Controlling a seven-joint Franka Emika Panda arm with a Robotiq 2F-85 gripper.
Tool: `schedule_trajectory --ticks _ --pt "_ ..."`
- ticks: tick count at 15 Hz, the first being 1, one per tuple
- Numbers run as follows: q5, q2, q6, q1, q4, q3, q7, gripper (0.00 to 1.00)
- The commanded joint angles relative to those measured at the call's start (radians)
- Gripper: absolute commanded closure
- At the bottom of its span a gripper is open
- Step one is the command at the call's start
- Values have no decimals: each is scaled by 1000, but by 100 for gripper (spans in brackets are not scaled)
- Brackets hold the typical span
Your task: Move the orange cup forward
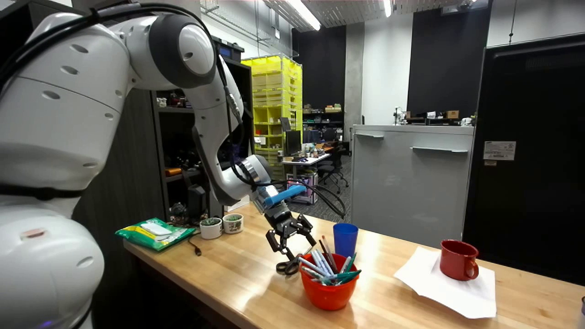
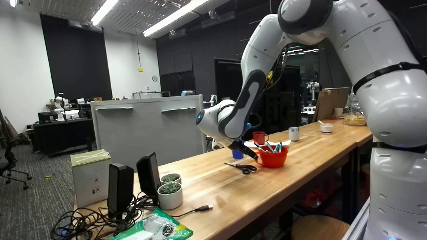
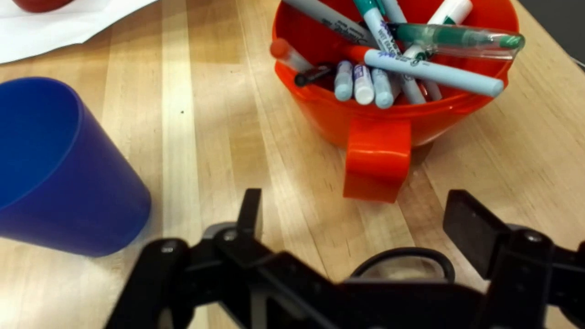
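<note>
Wooden tabletop (image 1: 228, 265), scissors (image 2: 239, 166) below pincer (image 3: 360, 223), blue cup (image 3: 96, 192) near orange cup (image 1: 330, 294)

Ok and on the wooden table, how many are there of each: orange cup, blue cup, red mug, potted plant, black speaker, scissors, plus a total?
Orange cup: 1
Blue cup: 1
Red mug: 1
Potted plants: 2
Black speakers: 2
Scissors: 1
Total: 8

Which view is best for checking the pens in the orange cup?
The wrist view: it looks down close on the pens in the orange cup, with lettering visible on some. Both exterior views show them smaller, jutting out of the cup, their lower parts hidden inside.
</note>
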Motion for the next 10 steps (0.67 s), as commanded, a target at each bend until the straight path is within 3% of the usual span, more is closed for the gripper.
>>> schedule_trajectory --ticks 1,10 --pt "-7 8 34 -7 -2 -10 -4 0" --pt "1 8 28 -28 -16 -32 -6 0"
